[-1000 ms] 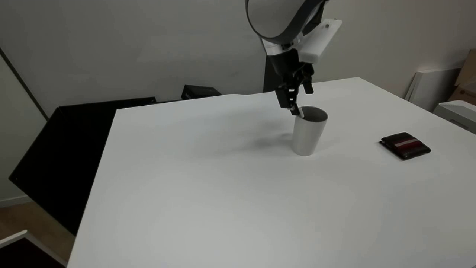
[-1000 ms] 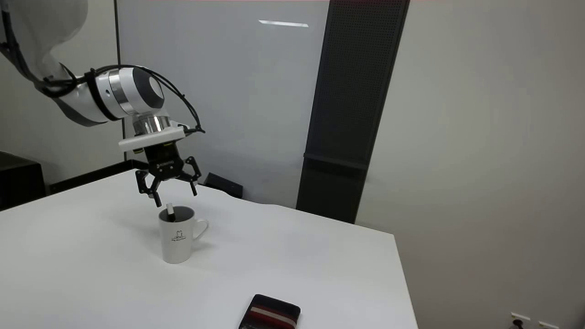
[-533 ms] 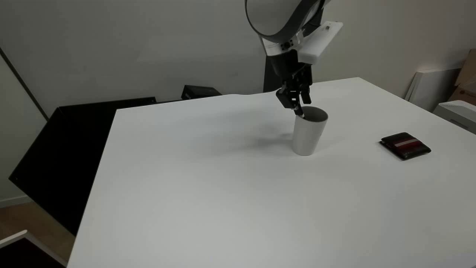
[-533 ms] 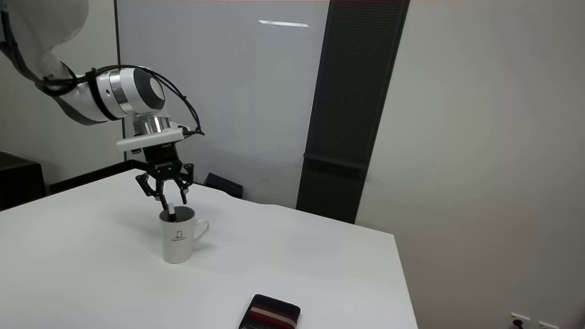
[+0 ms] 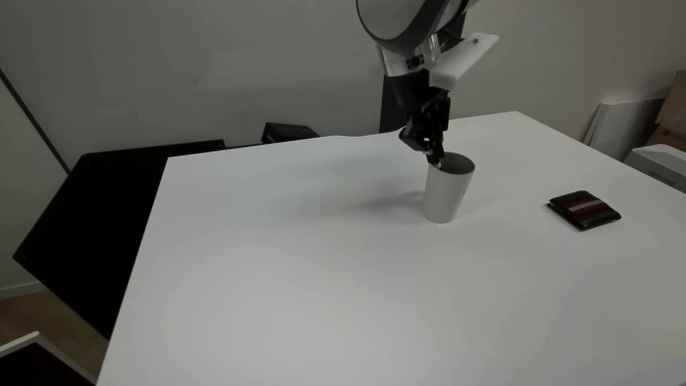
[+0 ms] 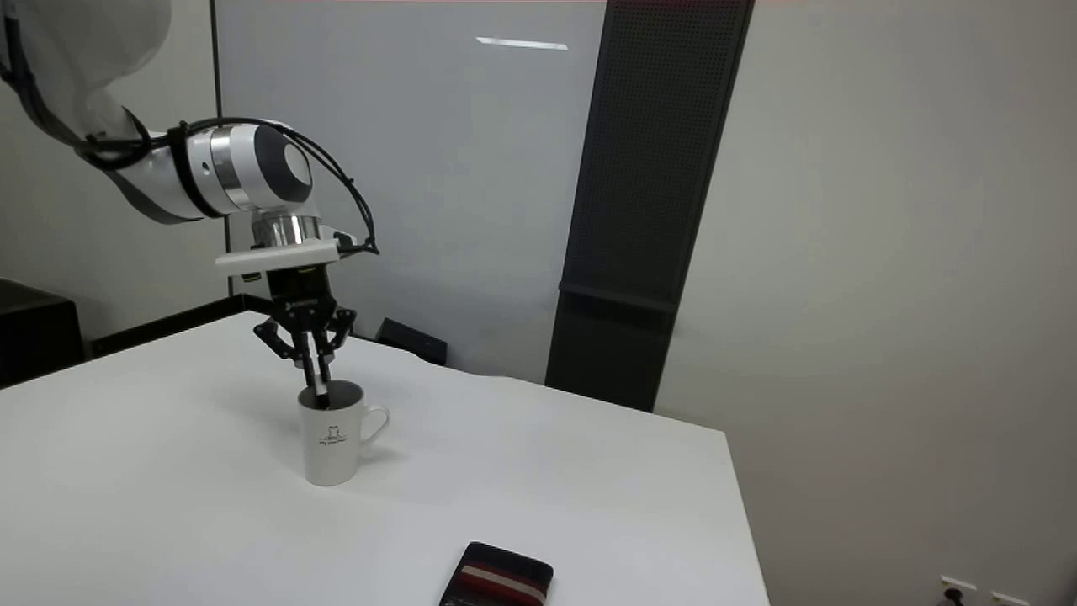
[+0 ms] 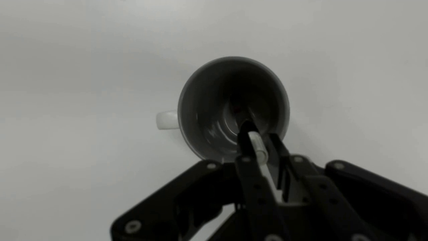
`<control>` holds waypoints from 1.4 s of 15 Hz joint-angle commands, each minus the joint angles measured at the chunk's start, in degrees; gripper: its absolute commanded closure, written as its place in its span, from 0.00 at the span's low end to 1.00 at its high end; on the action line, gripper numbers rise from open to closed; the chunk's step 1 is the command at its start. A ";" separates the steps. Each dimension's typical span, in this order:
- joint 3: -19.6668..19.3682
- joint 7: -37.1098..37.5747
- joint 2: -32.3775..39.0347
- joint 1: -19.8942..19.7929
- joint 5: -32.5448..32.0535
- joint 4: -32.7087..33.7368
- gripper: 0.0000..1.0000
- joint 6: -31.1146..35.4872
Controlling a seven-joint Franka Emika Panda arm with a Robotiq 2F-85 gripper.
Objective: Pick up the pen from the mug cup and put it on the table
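The grasping step appeared to be in hand: the pen (image 7: 253, 135) stood tilted in the mug cup (image 6: 331, 438), and neither the lift nor the laying down had yet been done. Its pale end was seen between the tips of the jaws, while its darker length ran below them, down inside the mug cup. The jaws had been brought nearly together, with only a narrow gap left around the pen; in the wrist view a sliver seemed to show along one side of it, so whether it was firmly pinched could not be told.

For the next move, the last of the closing seemed to be called for, then a slow lift along the pen's lean, so that the mug cup beneath the jaws would not be dragged, before the counter (image 5: 300, 289) off to one side was used.

Compared with half a second earlier, the jaws had been narrowed markedly, and their far side had been brought in beside the pen. The mug cup appeared to have been shifted slightly, perhaps nudged. The striped wallet (image 5: 584, 209), well apart from the jaws, had been left undisturbed.
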 commanded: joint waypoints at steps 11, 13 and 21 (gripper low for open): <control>-1.09 1.58 -4.81 -1.51 1.93 11.04 0.93 -16.48; -0.76 1.41 -6.19 -1.55 1.89 10.57 0.93 -16.41; 1.17 0.82 -9.07 0.10 1.00 8.04 0.93 -10.49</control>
